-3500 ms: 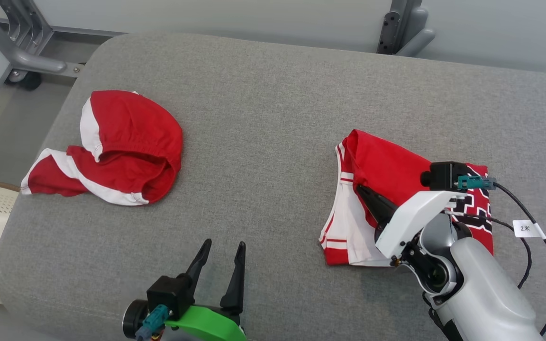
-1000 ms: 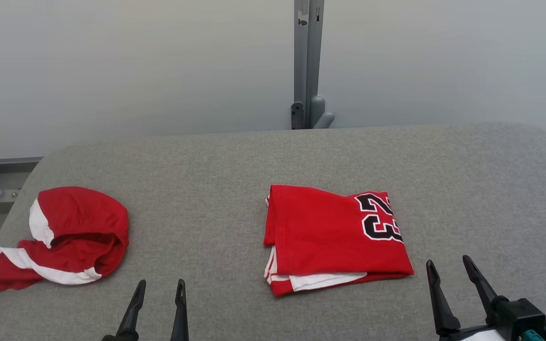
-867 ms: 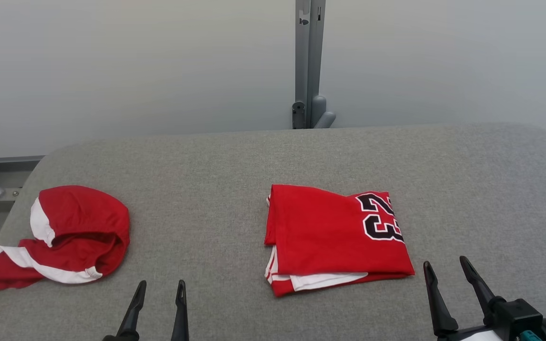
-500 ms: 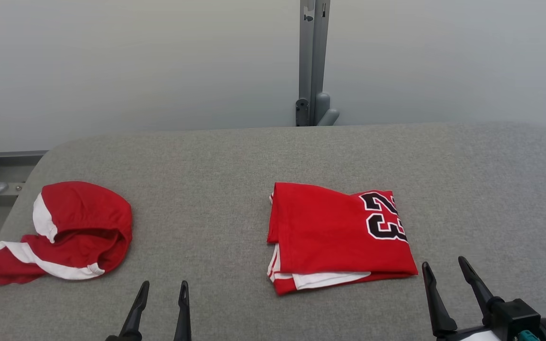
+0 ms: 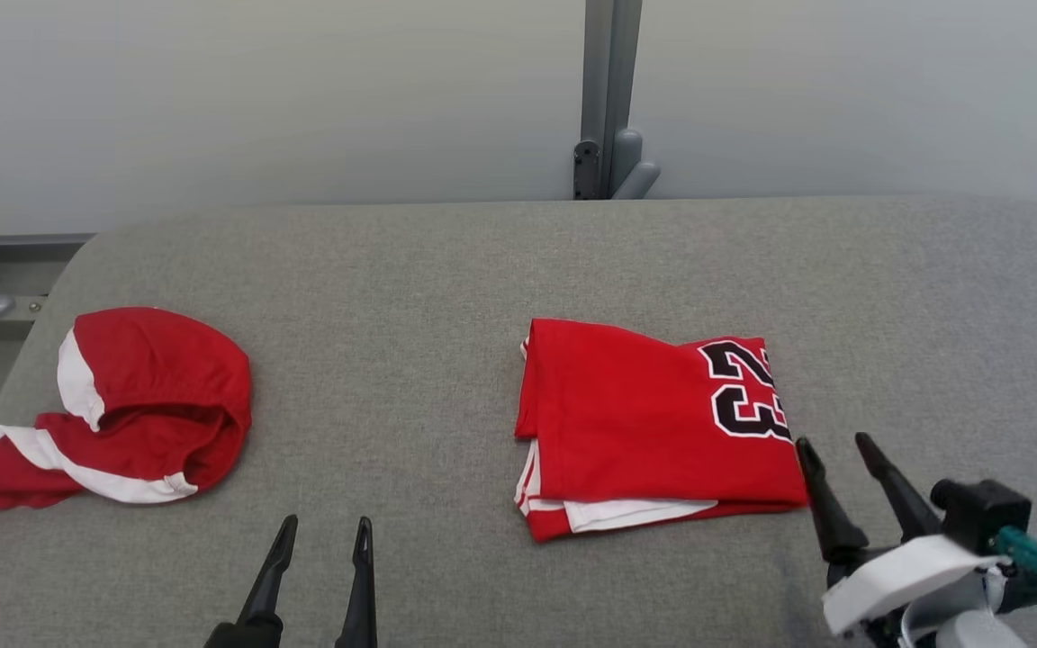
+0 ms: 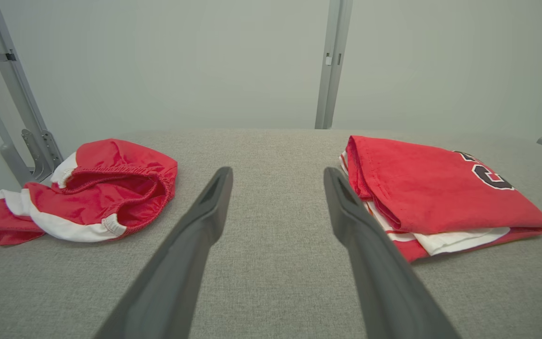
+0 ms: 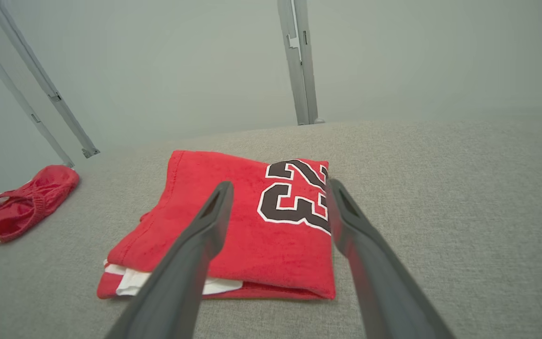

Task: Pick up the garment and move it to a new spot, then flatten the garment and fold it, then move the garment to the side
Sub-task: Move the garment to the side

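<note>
Jaws both gape empty; folded red jersey (image 5: 653, 423) lies on woven grey cushion (image 5: 437, 288).

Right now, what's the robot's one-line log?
folded jersey: lying on grey pad | left pincer: open, empty | right pincer: open, empty, near jersey's corner | red shorts: crumpled, left

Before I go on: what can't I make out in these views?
Folded jersey, head view: lower layers hidden under its top fold.
Number 23, right wrist view: right edge behind one of the fingers.
Crumpled shorts, left wrist view: one end cut off by the left edge.
</note>
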Robot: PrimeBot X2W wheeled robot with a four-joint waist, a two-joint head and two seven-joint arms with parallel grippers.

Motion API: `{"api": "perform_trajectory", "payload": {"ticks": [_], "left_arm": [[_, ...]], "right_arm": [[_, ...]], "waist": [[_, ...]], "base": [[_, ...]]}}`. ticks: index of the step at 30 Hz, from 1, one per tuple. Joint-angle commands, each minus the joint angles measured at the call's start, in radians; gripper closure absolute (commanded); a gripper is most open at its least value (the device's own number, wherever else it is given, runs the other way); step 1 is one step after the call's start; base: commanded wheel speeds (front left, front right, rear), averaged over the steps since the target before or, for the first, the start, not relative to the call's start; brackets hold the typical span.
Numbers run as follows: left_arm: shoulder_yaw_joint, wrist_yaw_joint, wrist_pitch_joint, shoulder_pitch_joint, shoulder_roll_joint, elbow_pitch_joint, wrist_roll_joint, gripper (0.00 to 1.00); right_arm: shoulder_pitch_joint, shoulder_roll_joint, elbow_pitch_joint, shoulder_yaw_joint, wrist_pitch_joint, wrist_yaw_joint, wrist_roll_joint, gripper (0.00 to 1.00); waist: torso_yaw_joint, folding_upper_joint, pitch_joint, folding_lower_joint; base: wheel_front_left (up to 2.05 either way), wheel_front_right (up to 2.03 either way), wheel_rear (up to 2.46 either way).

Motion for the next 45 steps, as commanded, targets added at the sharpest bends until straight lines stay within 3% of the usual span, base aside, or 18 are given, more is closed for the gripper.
{"api": "perform_trajectory", "payload": {"ticks": [1,6,7,13,18,24,34,35,36,37,38,39,45], "left_arm": [[-0.002,-0.005,-0.002,-0.023,0.001,-0.002,0.009,0.00],[-0.014,-0.018,-0.002,-0.059,0.001,-0.009,0.019,0.00],[-0.014,-0.018,-0.002,-0.059,0.001,-0.009,0.019,0.00],[-0.027,-0.027,-0.002,-0.106,0.001,-0.009,0.024,0.00],[-0.039,-0.029,-0.002,-0.143,0.001,-0.004,0.019,0.00],[-0.059,-0.035,-0.002,-0.179,0.001,0.004,0.024,0.00],[-0.072,-0.039,-0.002,-0.213,0.001,0.009,0.023,0.00],[-0.071,-0.038,-0.002,-0.214,0.001,0.009,0.020,0.00],[-0.071,-0.038,-0.002,-0.215,0.001,0.010,0.020,0.00],[-0.070,-0.039,-0.002,-0.215,0.001,0.010,0.020,0.00],[-0.072,-0.041,-0.002,-0.216,0.001,0.010,0.021,0.00],[-0.073,-0.041,-0.002,-0.217,0.001,0.010,0.022,0.00],[-0.072,-0.040,-0.002,-0.217,0.001,0.010,0.027,0.00]], "right_arm": [[-0.055,-0.031,0.038,0.011,-0.003,0.000,0.101,0.00],[-0.171,-0.131,0.124,0.107,0.001,0.000,0.385,0.00],[-0.171,-0.131,0.124,0.107,0.001,0.000,0.385,0.00],[-0.262,-0.258,0.115,0.239,0.086,0.000,0.699,0.00],[-0.302,-0.327,0.097,0.295,0.157,0.000,0.887,0.00],[-0.337,-0.370,0.128,0.333,0.215,0.000,1.005,0.00],[-0.382,-0.388,0.160,0.395,0.264,0.000,1.072,0.00],[-0.384,-0.387,0.161,0.400,0.267,0.000,1.076,0.09],[-0.386,-0.387,0.160,0.404,0.271,0.000,1.081,0.37],[-0.388,-0.387,0.158,0.408,0.274,0.000,1.087,0.58],[-0.390,-0.389,0.156,0.412,0.275,0.000,1.091,0.73],[-0.392,-0.391,0.154,0.415,0.276,0.000,1.095,1.00],[-0.393,-0.411,0.139,0.411,0.260,0.000,1.117,1.00]], "waist": [[0.014,0.0000,0.033,0.0000],[0.040,0.0000,0.100,0.0000],[0.040,0.0000,0.100,0.0000],[0.063,0.0000,0.179,0.0000],[0.075,0.0000,0.226,0.0000],[0.090,0.0000,0.263,0.0000],[0.106,0.0000,0.298,0.0000],[0.105,0.0000,0.299,0.0000],[0.105,0.0000,0.300,0.0000],[0.103,0.0000,0.300,0.0000],[0.102,0.0000,0.300,0.0000],[0.101,0.0000,0.300,0.0000],[0.082,0.0000,0.296,0.0000]], "base": [[0.00,0.00,0.00],[0.00,0.00,0.00],[0.00,0.00,0.00],[0.00,0.00,0.00],[0.00,0.00,0.00],[0.00,0.00,0.00],[0.00,0.00,0.00],[0.00,0.00,0.00],[0.00,0.00,0.00],[0.00,0.00,0.00],[0.00,0.00,0.00],[0.00,0.00,0.00],[0.00,0.00,0.00]]}}
